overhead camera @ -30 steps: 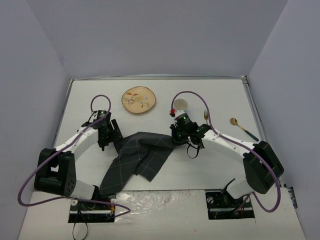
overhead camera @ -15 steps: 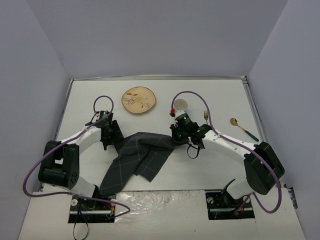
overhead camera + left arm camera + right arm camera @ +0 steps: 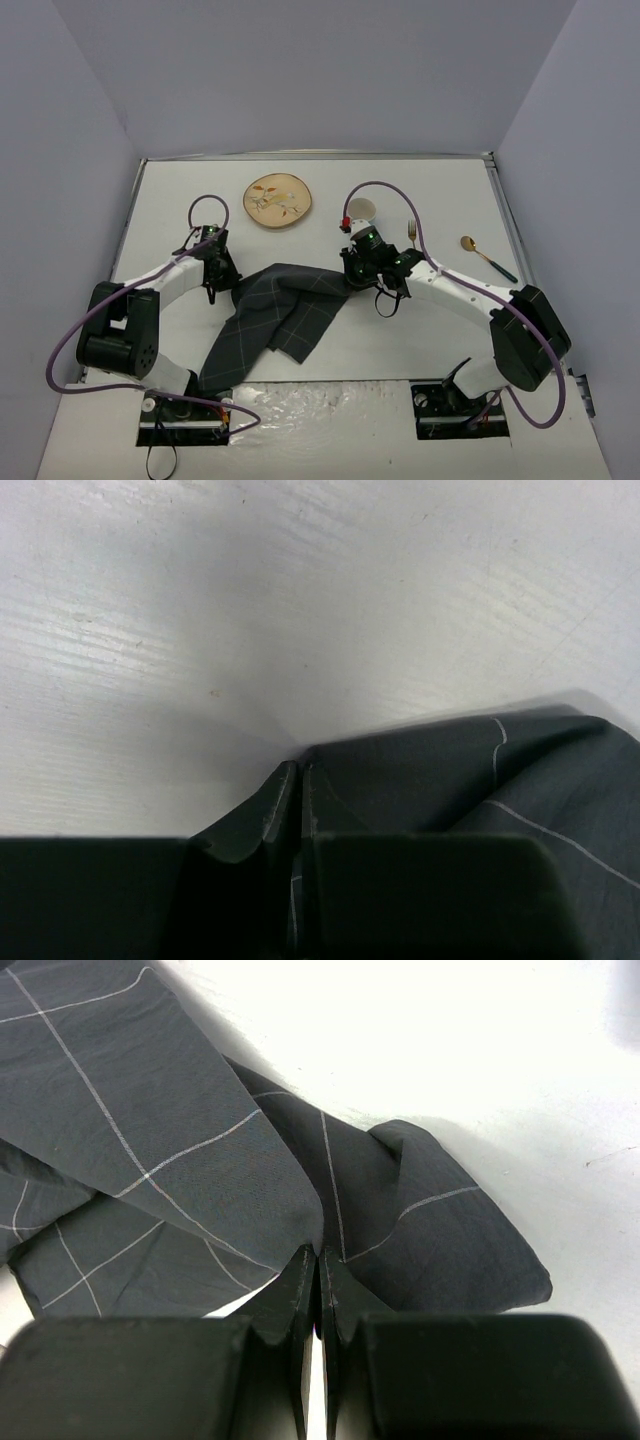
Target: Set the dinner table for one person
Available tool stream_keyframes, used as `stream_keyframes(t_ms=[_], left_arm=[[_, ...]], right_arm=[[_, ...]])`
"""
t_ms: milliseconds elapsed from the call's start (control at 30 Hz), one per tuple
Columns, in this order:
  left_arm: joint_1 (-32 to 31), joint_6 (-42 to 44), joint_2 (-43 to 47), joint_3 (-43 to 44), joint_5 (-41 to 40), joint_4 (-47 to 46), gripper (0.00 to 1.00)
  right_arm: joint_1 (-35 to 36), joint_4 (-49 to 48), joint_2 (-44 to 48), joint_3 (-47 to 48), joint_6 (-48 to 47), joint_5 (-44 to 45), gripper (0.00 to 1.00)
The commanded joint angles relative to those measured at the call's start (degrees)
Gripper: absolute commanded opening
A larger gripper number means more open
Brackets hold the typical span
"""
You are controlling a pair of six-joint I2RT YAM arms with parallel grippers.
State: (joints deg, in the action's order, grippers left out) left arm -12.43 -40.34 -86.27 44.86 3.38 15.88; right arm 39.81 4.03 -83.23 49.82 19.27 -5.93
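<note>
A dark grey checked placemat (image 3: 280,315) lies crumpled and folded over itself in the middle of the white dinner table (image 3: 440,330). My left gripper (image 3: 228,283) is at the cloth's upper left edge. In the left wrist view its fingertips (image 3: 299,768) are shut, with a strip of the placemat (image 3: 440,780) pinched between them. My right gripper (image 3: 352,277) is at the cloth's upper right corner. In the right wrist view it (image 3: 318,1252) is shut on a fold of the placemat (image 3: 180,1130).
A round tan plate (image 3: 278,200) with a leaf pattern sits at the back, and a white cup (image 3: 361,210) is right of it. A gold fork (image 3: 409,233) and a gold spoon (image 3: 485,255) with a dark handle lie at the right.
My left gripper has slid a little right onto the placemat's edge and closed from open to shut on it. The right arm and the cloth have stayed where they were.
</note>
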Motion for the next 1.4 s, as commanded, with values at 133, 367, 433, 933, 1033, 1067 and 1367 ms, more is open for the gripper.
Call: stream_keyframes(t_ms=[133, 367, 433, 933, 1033, 1067, 1367], left_arm=[[-0.3, 4.1, 10.5, 10.4, -3.7, 9.3, 0.0], [-0.1, 14.3, 22.5, 25.7, -14.3, 17.7, 0.0], [0.0, 17.0, 24.6, 29.7, -16.7, 18.5, 0.0], [-0.1, 28.8, 41.2, 41.3, -25.4, 18.1, 0.0], [0.0, 30.0, 44.8, 41.6, -24.8, 19.3, 0.0], [0.0, 30.2, 46.0, 41.7, -24.5, 19.9, 0.0], [-0.1, 27.5, 50.1, 42.0, -26.3, 28.0, 0.0]], right_arm=[[0.3, -0.5, 3.6, 5.6, -2.1, 3.4, 0.0], [-0.5, 6.4, 3.8, 17.8, -8.6, 12.8, 0.0], [-0.7, 7.2, 4.3, 21.1, -10.3, 14.6, 0.0], [-0.7, 8.4, 15.9, 30.5, -18.7, 11.6, 0.0], [-0.6, 8.7, 19.1, 30.0, -18.7, 5.1, 0.0], [-0.6, 8.9, 20.2, 30.0, -18.7, 3.0, 0.0], [-0.4, 13.2, 20.7, 32.7, -15.6, -10.9, 0.0]])
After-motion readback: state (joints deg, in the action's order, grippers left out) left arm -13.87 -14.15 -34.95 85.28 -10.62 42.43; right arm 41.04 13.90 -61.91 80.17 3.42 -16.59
